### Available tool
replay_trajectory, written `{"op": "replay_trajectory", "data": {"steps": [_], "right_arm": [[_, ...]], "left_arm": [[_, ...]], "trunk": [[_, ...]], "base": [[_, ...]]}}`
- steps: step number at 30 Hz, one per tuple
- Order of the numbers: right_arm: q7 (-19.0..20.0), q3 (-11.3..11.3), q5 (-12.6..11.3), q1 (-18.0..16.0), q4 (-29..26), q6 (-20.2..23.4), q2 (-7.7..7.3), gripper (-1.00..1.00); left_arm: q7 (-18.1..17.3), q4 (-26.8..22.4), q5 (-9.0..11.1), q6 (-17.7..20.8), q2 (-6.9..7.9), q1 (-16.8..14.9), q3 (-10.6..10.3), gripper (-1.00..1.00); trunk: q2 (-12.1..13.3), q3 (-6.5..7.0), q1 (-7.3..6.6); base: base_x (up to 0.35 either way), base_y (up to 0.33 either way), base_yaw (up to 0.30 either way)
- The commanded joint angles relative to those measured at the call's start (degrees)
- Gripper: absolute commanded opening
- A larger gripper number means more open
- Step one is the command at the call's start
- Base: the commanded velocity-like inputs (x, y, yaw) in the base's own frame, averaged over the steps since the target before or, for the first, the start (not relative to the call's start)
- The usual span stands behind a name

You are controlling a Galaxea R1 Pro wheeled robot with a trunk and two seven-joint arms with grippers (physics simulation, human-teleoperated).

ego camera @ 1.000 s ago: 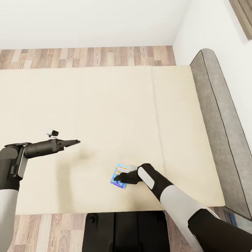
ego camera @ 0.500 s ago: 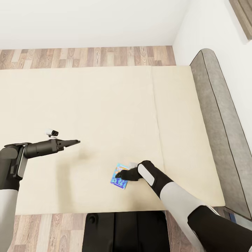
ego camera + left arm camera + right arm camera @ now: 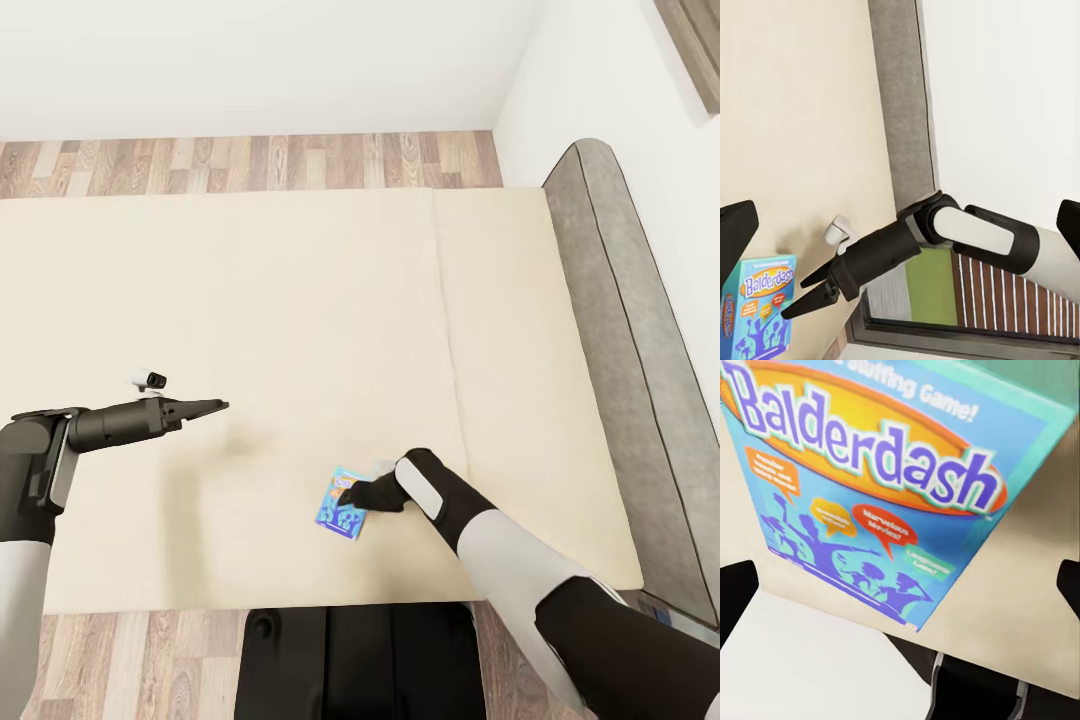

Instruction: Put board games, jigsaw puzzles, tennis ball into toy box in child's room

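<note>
1. Right gripper [image 3: 348, 497] hovered at the lower middle of the head view, over the middle right of the blue board game [image 3: 340, 509]. The left wrist view showed its two fingers parted in a narrow V, with nothing between them.
2. Left gripper [image 3: 218, 406] hung at the left of the head view, well apart from the game. It carried nothing, and I could not tell how far its fingers stood open.
3. That board game lay flat on the bed [image 3: 300, 320], low in the frame beside the mattress seam.
4. As I judged it, a thin box lying flush called for tipping one edge up or sliding it over the near edge of the bed, since a straight pinch from above would find little to bite.
5. Its cover [image 3: 870, 487] looked glossy and stiff, with straight sides and square corners, printed blue, orange and purple.
6. Plain beige mattress looked soft and matte; the grey headboard [image 3: 620, 330] curved at the right.
</note>
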Motion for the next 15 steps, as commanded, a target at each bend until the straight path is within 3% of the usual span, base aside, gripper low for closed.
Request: {"op": "replay_trajectory", "data": {"steps": [1, 15], "right_arm": [[-0.6, 0.2, -0.6, -0.1, 0.0, 0.0, 0.0, 1.0], [-0.6, 0.0, -0.5, -1.3, -0.3, -1.5, 0.0, 1.0]], "left_arm": [[-0.2, 0.0, 0.0, 0.6, 0.03, 0.0, 0.0, 1.0], [-0.2, 0.0, 0.0, 0.6, 0.04, 0.0, 0.0, 1.0]], "trunk": [[-0.1, -0.06, 0.03], [-0.1, -0.06, 0.03]], "base": [[0.0, 0.0, 0.0], [0.0, 0.0, 0.0]]}}
